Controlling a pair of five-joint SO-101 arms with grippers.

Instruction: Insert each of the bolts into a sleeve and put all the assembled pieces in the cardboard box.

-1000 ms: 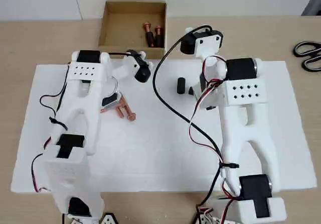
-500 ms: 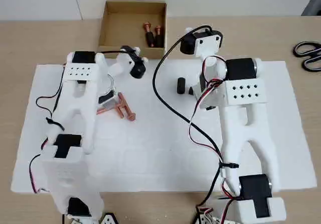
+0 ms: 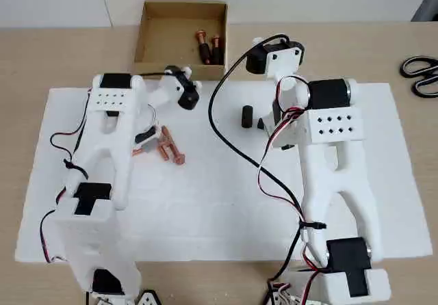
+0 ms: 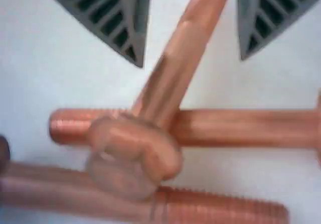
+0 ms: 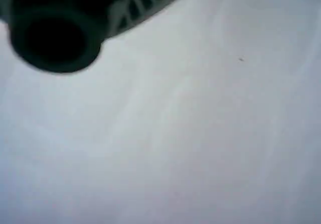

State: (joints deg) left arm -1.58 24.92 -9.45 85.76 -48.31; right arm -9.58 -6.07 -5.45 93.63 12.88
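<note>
Cardboard box [image 3: 161, 38] holds 2 sleeved bolts [image 3: 209, 47]; left hand [image 4: 191, 56] open over loose bolts [image 4: 225, 128]; right hand [image 3: 265, 123] unclear.

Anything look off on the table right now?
Only the bolts: three sit in a crossed heap on the white pad. One bolt lies crosswise with its head on the other two, its shaft running between the fingers of the open left gripper. Nothing looks spilled or damaged.

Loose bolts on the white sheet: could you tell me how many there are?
3, piled under the open left gripper: a leaning bolt resting on a second bolt, a third bolt alongside. Others may be hidden.
</note>
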